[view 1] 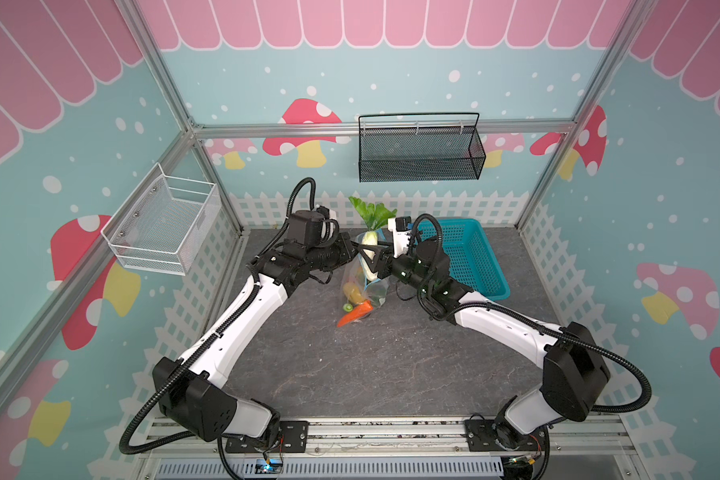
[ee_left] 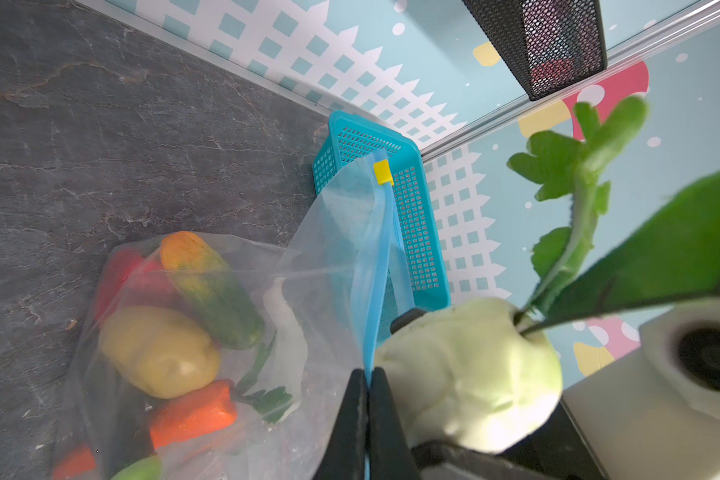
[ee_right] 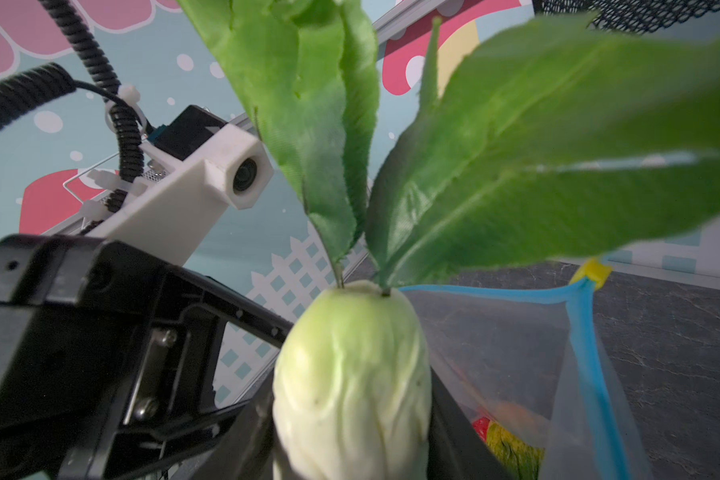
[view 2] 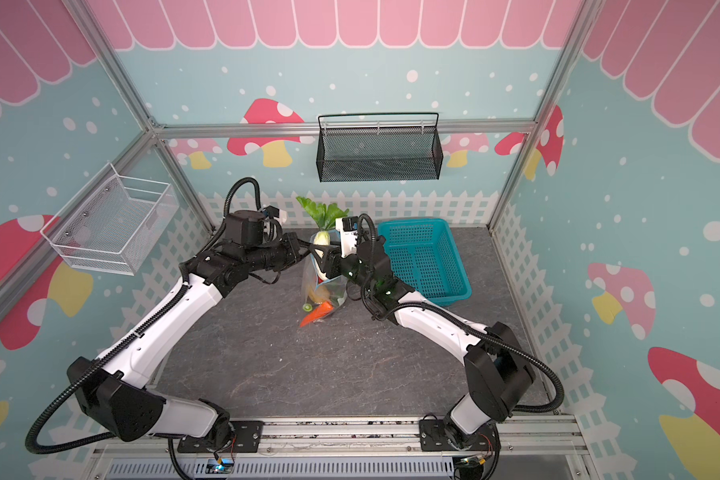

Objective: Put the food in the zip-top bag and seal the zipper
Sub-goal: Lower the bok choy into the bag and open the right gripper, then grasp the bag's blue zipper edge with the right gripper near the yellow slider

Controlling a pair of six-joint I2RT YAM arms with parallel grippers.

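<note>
Pastel walls (view 1: 391, 83) painted with mushrooms close in a gray stone-look desk (view 1: 350, 374), with a turquoise basket (view 1: 449, 222) toward the back. The clear bag (ee_left: 321, 232) stands mid-desk, held up by the left tool (ee_left: 366, 376). Its 2 fingers are pressed together on the blue zipper (ee_left: 377, 266). The yellow slider (ee_left: 383, 172) sits at the strip's far end, and the mouth gapes open. Inside the bag lie a carrot (ee_left: 192, 411), a corn cob (ee_left: 208, 286) and a yellow piece (ee_left: 159, 351). The right tool (ee_right: 352, 419) is clamped on the white radish (ee_right: 350, 365), leaves up, at the bag's mouth; its lower end seems to dip inside. Most of the food looks bagged. What is left is to release the radish, tuck in the leaves and run the slider across.
</note>
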